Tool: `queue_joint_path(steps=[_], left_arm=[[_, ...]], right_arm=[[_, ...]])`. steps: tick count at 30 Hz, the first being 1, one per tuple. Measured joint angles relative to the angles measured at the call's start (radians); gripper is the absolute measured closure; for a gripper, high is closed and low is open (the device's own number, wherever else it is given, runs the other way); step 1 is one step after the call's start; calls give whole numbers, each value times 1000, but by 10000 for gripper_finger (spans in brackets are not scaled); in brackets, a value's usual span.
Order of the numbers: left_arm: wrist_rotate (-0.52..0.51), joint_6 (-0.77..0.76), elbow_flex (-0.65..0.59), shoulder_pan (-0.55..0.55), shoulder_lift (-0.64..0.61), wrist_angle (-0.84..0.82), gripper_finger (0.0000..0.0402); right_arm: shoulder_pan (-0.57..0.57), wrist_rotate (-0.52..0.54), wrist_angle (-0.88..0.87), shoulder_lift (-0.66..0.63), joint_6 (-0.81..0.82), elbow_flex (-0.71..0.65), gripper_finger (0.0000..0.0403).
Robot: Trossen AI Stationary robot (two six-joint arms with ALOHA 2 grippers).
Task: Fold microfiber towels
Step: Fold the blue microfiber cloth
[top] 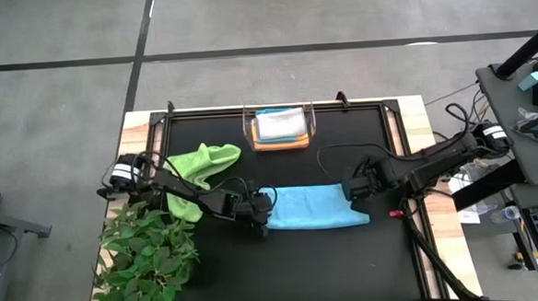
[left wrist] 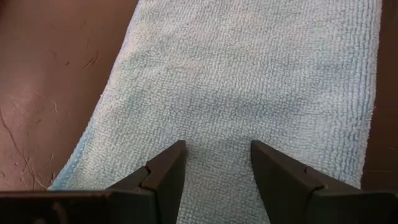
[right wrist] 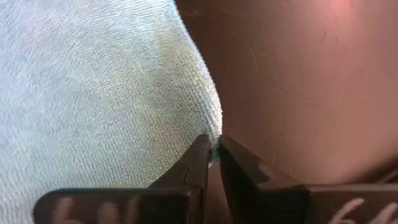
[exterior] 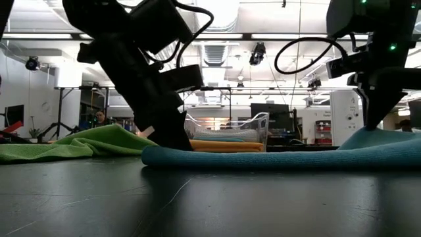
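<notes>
A light blue towel (top: 313, 206) lies folded into a long band across the middle of the black table mat. My left gripper (top: 263, 211) is open at the band's left end, and its fingers (left wrist: 174, 163) stand over the cloth (left wrist: 249, 74). My right gripper (top: 354, 190) is shut on the band's right end. A lime green towel (top: 201, 168) lies crumpled on the mat behind the left arm. Folded towels, a pale one on top of an orange one, lie in the clear bin (top: 280, 127). My left gripper (left wrist: 217, 152) has its open fingers on either side of a strip of the towel's left end, pointing down; whether the tips touch the cloth I cannot tell. My right gripper (right wrist: 213, 144) pinches the towel's right-end edge (right wrist: 210, 124) between its two fingertips, coming down from above. That end (exterior: 378, 139) is raised a little; the rest of the band (exterior: 263, 158) lies on the mat.
A leafy green plant (top: 150, 253) stands at the near left corner, close to the left arm. The clear bin stands at the mat's far edge. Bare mat (top: 330, 267) lies in front of the towel.
</notes>
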Motion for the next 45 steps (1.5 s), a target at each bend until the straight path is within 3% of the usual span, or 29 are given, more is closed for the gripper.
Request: queue_joint_path(steps=[11,16,21,31,45], left_arm=[[4,10,0,1,-15,-23,233],[6,30,0,2,-59,-22,233],[-8,30,1,3,-65,-17,233],[-48,27,-7,3,-58,16,233],[-81,25,-13,26,-30,22,233]], right_arm=[[-50,9,-39,0,30,35,269],[-38,2,-33,0,34,72,250],[6,-33,127,0,28,41,273],[38,-102,458,0,-1,-122,386],[-12,-73,688,51,-1,-275,394]])
